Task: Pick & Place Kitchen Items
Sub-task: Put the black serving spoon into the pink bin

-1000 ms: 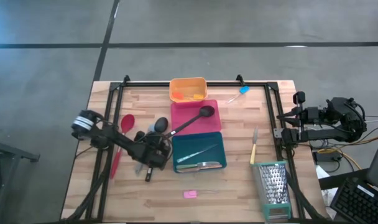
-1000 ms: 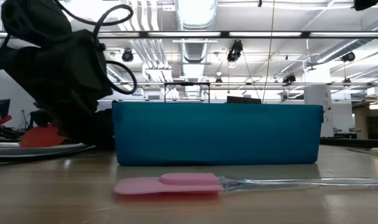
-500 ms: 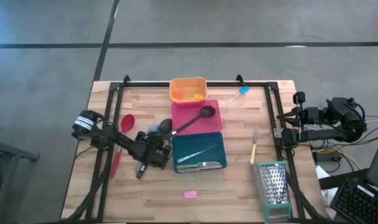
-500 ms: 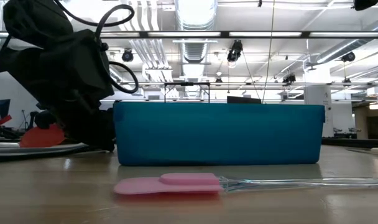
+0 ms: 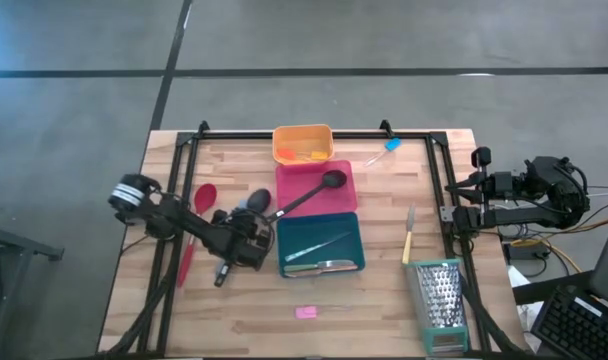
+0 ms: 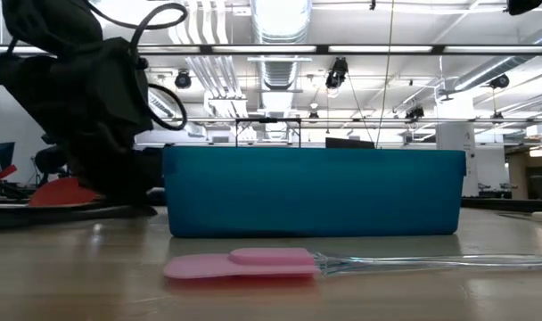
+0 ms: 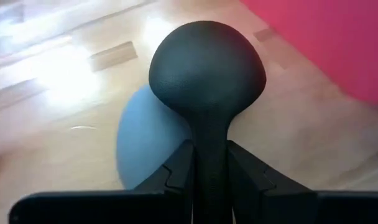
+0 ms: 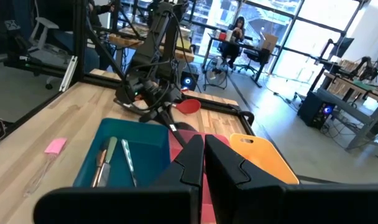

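The left gripper pinches the black spoon by its stiff, black handle; right gripper's fingers nearly closed

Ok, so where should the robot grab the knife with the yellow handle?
By the yellow handle, from straight above, I'd guess. The knife lies flat and alone on the table, between the teal tray and the grater, so fingers can close across the handle's narrow sides, away from the blade.
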You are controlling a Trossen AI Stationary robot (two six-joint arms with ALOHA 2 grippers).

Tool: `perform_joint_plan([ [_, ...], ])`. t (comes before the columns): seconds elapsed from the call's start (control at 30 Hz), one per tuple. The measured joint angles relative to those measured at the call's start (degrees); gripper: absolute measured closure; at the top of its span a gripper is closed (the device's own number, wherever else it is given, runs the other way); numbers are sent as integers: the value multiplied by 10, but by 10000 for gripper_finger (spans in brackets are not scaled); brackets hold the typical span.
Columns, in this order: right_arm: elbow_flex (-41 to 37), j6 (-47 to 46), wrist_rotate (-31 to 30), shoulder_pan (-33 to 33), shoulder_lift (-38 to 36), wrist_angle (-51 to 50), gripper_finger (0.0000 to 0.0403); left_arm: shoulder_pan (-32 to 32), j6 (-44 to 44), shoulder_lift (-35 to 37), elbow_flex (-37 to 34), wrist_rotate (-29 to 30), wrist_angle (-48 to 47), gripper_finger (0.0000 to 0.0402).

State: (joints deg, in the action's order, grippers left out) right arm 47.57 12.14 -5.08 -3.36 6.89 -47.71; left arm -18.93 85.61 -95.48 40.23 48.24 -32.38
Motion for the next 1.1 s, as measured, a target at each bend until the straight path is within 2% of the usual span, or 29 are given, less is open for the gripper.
perform_joint_plan([
  [0.27, 0, -1, 0, 0, 0, 0, 394, -1, 1, 45, 0, 34, -29, 334],
  [0.57, 0, -1, 0, 0, 0, 0, 394, 1, 49, 125, 2, 59, -161, 334],
  [0.7, 0, -1, 0, 0, 0, 0, 394, 2, 40, 173, 3, 88, -200, 334],
  [0.93, 0, 0, 0, 0, 0, 0, 394, 9, -83, 260, 26, 131, -189, 334],
  [1.1, 0, 0, 0, 0, 0, 0, 394, 26, -272, 293, 81, 138, -122, 334],
])
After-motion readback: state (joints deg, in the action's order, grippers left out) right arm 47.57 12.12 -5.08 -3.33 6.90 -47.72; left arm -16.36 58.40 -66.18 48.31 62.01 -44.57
